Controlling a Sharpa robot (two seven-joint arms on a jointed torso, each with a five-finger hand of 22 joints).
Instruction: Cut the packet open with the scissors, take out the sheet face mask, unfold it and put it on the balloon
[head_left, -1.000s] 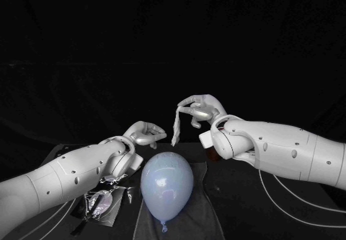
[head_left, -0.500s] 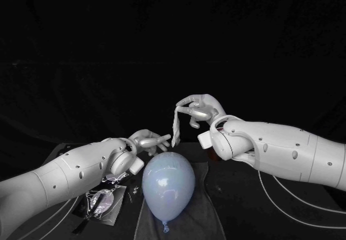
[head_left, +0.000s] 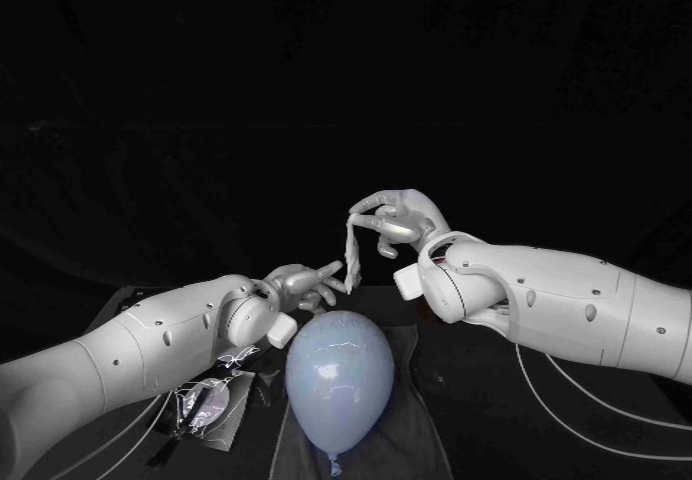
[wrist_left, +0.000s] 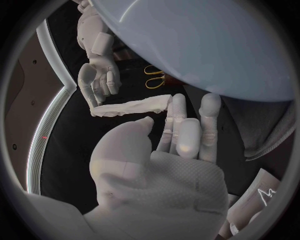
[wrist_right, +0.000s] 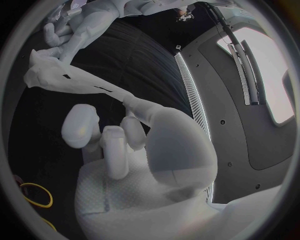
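The right hand (head_left: 394, 222) is up in the air. It pinches the top of the sheet mask (head_left: 351, 255) between its thumb and a finger. The sheet mask hangs down from that hand in a long, thin strip. It is folded up and not yet opened out.

The left hand (head_left: 300, 284) is just below the right hand, by the loose bottom end of the strip. It holds nothing. Its fingers (wrist_left: 178, 122) are straight and a little apart, and the thumb is off to one side. One fingertip looks like it touches the end of the strip, but I cannot tell for sure.

The balloon (head_left: 339, 370) lies right under both hands, very close to the left hand. The cut packet (head_left: 206, 408) lies under the left arm, beside the balloon. The scissors (wrist_left: 154, 77), with yellow handles, lie on the table past the balloon.

I think the sheet mask is very light, soft and floppy. It may be wet and slippery, and its layers may stick together. It could rip if it is pulled hard. The best place for the left hand to take hold looks like the loose bottom edge, with a soft pinch. Then the two hands could pull gently apart to open it. The balloon is light and round, so it may roll if it is bumped.
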